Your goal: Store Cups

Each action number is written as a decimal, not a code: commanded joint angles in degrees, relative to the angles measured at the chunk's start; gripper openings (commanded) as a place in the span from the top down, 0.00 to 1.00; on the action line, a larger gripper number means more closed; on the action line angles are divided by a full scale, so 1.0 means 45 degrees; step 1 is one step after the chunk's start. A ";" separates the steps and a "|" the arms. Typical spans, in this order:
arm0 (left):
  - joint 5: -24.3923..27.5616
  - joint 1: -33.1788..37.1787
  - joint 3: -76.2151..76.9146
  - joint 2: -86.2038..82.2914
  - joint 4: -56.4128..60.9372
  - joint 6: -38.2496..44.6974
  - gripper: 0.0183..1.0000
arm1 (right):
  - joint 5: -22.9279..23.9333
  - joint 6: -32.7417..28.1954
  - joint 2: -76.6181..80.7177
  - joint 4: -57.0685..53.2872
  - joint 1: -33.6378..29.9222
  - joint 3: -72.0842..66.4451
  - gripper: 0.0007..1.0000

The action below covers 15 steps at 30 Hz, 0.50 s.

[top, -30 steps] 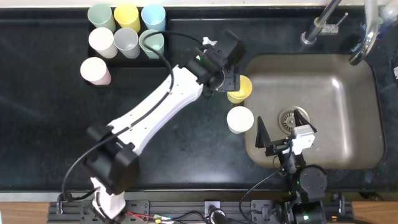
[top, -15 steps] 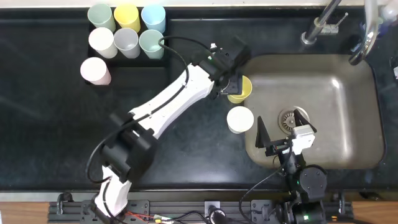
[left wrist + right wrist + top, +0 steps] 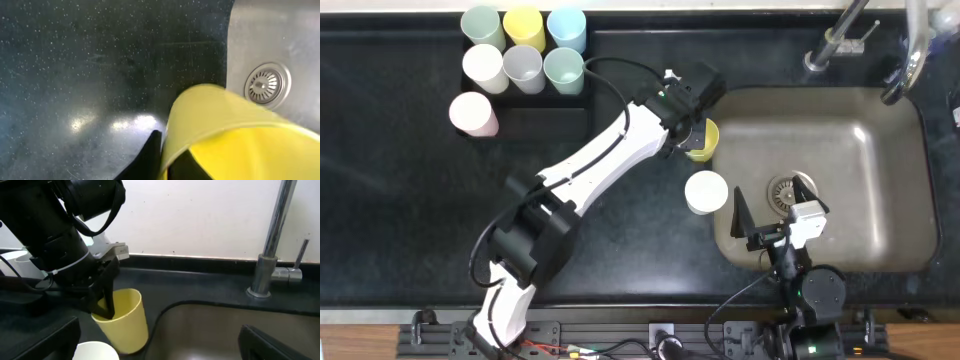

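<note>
**Left pincer clamped on the yellow cup at the sink's edge**

The left pincer (image 3: 106, 305) grips the wall of the yellow cup (image 3: 125, 322), one finger inside the rim and one outside. The cup stands tilted on the dark counter (image 3: 400, 200), directly under the pincer and close against the lip of the sink (image 3: 860, 150). A white cup (image 3: 706, 192) stands just beside the pincer, on the side nearer the arm bases and apart from the yellow one. The stored cups (image 3: 523, 47) are grouped well away from the pincer, on its side away from the sink. The right pincer (image 3: 160, 327) is spread wide with nothing in it, near the sink's front edge and facing the left pincer and the faucet (image 3: 272, 245).
</note>
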 commanded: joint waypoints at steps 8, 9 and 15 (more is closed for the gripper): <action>-0.2720 0.0083 0.0350 -0.1685 -0.0763 -0.1909 0.98 | 0.0000 0.0000 -0.0092 0.0063 0.0073 -0.0170 0.00; -0.3157 0.0219 0.0340 -0.2123 -0.0937 -0.2390 0.98 | 0.0000 0.0000 -0.0092 0.0063 0.0073 -0.0170 0.00; -0.4367 0.1690 0.0340 -0.4396 -0.2273 -0.5600 0.98 | 0.0000 0.0000 -0.0092 0.0063 0.0073 -0.0170 0.00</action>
